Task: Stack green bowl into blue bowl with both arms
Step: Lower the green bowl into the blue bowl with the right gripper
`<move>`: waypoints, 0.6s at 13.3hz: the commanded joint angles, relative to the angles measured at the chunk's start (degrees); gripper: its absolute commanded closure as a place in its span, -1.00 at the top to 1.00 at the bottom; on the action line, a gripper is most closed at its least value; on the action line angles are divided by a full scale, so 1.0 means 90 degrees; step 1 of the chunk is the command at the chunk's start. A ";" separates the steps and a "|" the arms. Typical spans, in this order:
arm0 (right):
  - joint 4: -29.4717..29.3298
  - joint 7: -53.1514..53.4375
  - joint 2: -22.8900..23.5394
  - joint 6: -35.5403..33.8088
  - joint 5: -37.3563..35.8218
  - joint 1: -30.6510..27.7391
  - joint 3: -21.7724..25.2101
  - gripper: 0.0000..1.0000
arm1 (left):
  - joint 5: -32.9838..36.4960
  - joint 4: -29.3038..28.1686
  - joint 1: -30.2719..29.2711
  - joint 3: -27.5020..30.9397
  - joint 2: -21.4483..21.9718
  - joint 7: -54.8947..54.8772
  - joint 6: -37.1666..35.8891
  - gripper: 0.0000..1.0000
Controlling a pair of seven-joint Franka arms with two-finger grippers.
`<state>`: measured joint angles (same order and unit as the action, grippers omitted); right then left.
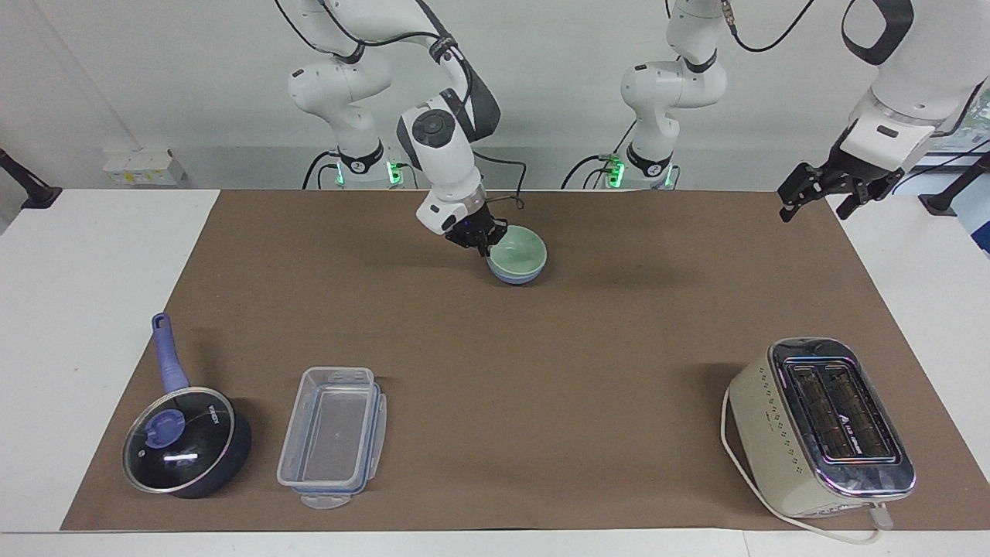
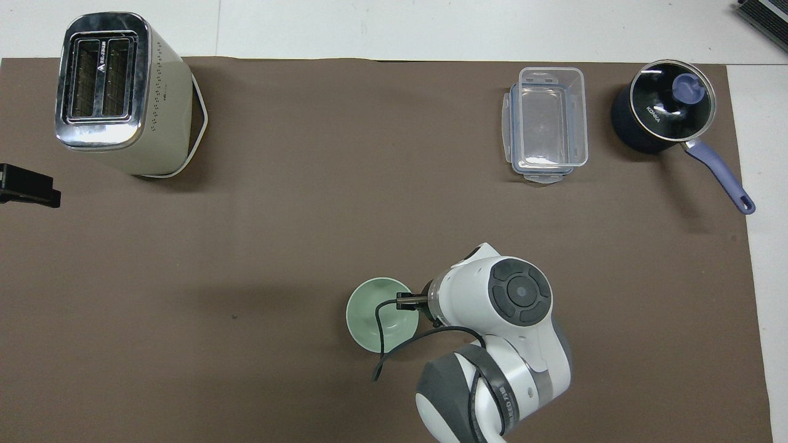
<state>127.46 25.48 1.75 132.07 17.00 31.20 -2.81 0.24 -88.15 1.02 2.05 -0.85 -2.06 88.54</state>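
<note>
The green bowl point(image 1: 521, 249) sits nested inside the blue bowl point(image 1: 513, 275) on the brown mat, close to the robots near the middle of the table. In the overhead view only the green bowl point(image 2: 368, 314) shows. My right gripper point(image 1: 481, 240) is at the bowls' rim on the side toward the right arm's end; its wrist hides its tips in the overhead view. My left gripper point(image 1: 818, 203) waits raised and open over the mat's corner at the left arm's end, and it also shows in the overhead view point(image 2: 24, 186).
A cream toaster point(image 1: 820, 425) stands far from the robots at the left arm's end. A clear plastic container point(image 1: 332, 437) and a dark lidded saucepan point(image 1: 186, 441) with a blue handle stand far from the robots at the right arm's end.
</note>
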 commanded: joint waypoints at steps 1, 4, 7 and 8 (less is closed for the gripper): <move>0.0027 -0.0136 -0.0018 -0.0094 0.0152 -0.0029 -0.0029 -0.74 | 0.0120 0.0097 -0.0015 -0.0013 -0.0023 0.0063 -0.0131 1.00; 0.0066 -0.0145 -0.0038 -0.0094 0.0152 -0.0019 -0.0029 -0.74 | 0.0120 0.0097 -0.0015 -0.0013 -0.0023 0.0063 -0.0131 1.00; 0.0115 -0.0175 -0.0048 -0.0085 0.0152 -0.0019 -0.0029 -0.74 | 0.0120 0.0097 -0.0015 -0.0013 -0.0023 0.0063 -0.0131 1.00; 0.0154 -0.0175 -0.0057 -0.0085 0.0152 -0.0029 -0.0029 -0.74 | 0.0120 0.0097 -0.0015 -0.0013 -0.0023 0.0063 -0.0131 1.00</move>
<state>127.90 25.43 1.75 131.81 17.00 31.27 -2.86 0.24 -88.15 1.02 2.05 -0.85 -2.06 88.54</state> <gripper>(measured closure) 0.868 0.000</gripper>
